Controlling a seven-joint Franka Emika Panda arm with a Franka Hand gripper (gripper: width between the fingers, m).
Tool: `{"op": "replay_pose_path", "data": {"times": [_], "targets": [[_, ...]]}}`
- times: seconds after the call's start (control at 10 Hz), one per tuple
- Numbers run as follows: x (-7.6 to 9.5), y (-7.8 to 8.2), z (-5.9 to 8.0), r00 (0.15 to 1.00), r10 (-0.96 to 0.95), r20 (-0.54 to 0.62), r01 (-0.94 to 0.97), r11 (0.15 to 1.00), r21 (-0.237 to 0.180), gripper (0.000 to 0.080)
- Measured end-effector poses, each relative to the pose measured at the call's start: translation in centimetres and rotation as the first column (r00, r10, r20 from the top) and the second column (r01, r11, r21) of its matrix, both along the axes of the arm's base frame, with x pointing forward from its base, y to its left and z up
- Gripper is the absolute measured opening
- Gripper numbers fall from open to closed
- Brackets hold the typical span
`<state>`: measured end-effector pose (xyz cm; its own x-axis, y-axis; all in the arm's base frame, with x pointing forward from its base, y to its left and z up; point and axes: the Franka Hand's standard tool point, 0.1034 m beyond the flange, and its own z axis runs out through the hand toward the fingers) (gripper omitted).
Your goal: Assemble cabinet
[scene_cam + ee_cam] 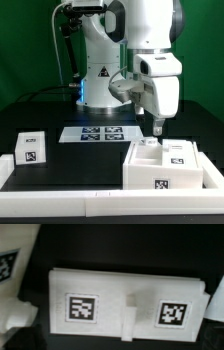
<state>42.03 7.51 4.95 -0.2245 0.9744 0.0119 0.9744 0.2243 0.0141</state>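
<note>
The cabinet, a large white box (165,168) with square marker tags on its faces, lies at the exterior view's right front. My gripper (157,128) hangs just above its rear edge, not touching it. Its fingertips are wide apart. A smaller white tagged block (30,150) lies at the exterior view's left. The wrist view looks down on a white face of the cabinet (110,283) with two tags and a raised rib between them. My fingers show in the bottom corners there.
The marker board (100,133) lies flat behind the parts, in front of the arm's base. A long white bar (60,200) runs along the table's front edge. A white tagged piece (8,263) shows at the wrist view's edge.
</note>
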Motion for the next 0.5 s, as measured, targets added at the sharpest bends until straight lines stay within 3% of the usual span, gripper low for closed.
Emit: {"op": "replay_pose_path", "data": {"times": [0.5], "targets": [[-0.8,0.3,-2.1,0.999,-0.004,-0.033,0.004,1.0,0.012,0.0797]]}}
